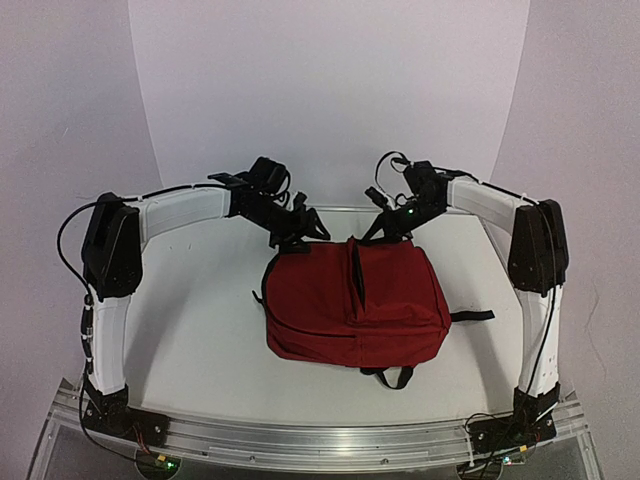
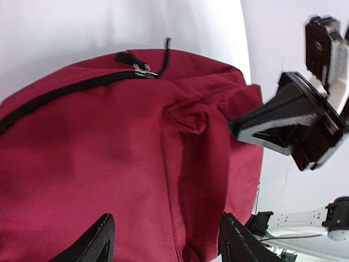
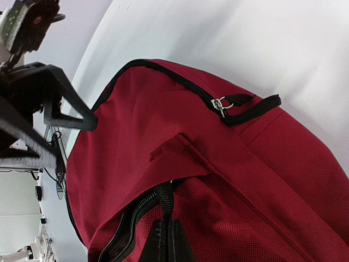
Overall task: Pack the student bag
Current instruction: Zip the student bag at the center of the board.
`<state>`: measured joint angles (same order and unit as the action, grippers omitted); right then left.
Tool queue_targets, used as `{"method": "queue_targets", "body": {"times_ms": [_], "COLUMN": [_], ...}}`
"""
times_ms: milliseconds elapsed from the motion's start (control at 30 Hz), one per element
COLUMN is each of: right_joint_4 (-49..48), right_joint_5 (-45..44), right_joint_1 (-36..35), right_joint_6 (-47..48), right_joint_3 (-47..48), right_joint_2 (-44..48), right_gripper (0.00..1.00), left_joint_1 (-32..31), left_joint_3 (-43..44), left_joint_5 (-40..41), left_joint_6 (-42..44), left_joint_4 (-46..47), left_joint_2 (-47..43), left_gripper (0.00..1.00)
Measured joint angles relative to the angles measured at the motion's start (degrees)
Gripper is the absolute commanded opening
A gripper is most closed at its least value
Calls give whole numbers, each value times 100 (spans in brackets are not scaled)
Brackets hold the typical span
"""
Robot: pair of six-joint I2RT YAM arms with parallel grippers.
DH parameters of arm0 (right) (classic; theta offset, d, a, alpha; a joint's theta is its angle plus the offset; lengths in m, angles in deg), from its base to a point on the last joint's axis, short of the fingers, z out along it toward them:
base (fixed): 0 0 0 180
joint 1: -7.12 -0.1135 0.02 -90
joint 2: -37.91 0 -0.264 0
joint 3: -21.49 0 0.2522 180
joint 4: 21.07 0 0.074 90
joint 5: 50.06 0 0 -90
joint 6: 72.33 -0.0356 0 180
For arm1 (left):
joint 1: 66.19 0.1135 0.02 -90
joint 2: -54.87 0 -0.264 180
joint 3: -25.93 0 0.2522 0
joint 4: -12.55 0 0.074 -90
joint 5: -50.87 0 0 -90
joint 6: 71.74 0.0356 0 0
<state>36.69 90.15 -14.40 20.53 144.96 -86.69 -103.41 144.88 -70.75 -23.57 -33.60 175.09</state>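
The right gripper (image 3: 167, 236) is pinched closed on a black zipper pull of the dark red student bag (image 1: 350, 300). The left gripper (image 2: 166, 221) stands spread apart, just over the bag's fabric.

Bright, soft, even light in all views. The student bag (image 1: 355, 305) throws only a faint shadow on the white desk (image 1: 200, 320). Wrist views look slightly soft, with pale backgrounds nearly washed out.
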Motion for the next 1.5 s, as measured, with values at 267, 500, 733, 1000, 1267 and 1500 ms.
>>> {"method": "queue_targets", "body": {"times_ms": [267,500,733,1000,1267,1500], "right_joint_4": [28,42,64,73,134,162], "right_joint_5": [-20,-143,-352,-658,-1046,-1099], "right_joint_1": [0,-35,-200,-267,-267,-273], "right_joint_6": [-199,-291,-74,39,63,76], "right_joint_3": [57,-281,-1063,-1151,-469,-261], "right_joint_2": [167,677,977,962,728,551], "right_gripper": [0,0,0,0,0,0], "left_joint_1": [116,112,104,108,240,290], "left_joint_3": [1217,1556,1553,2239,2458,2223], "left_joint_5": [116,-246,-245,87,-322,-769], "left_joint_6": [236,215,183,954,2174,2645], "left_joint_4": [-362,-92,-72,-452,-789,-939], "left_joint_2": [501,908,1113,1438,1766,1826], "left_gripper": [69,67,76,75,69,25]}}
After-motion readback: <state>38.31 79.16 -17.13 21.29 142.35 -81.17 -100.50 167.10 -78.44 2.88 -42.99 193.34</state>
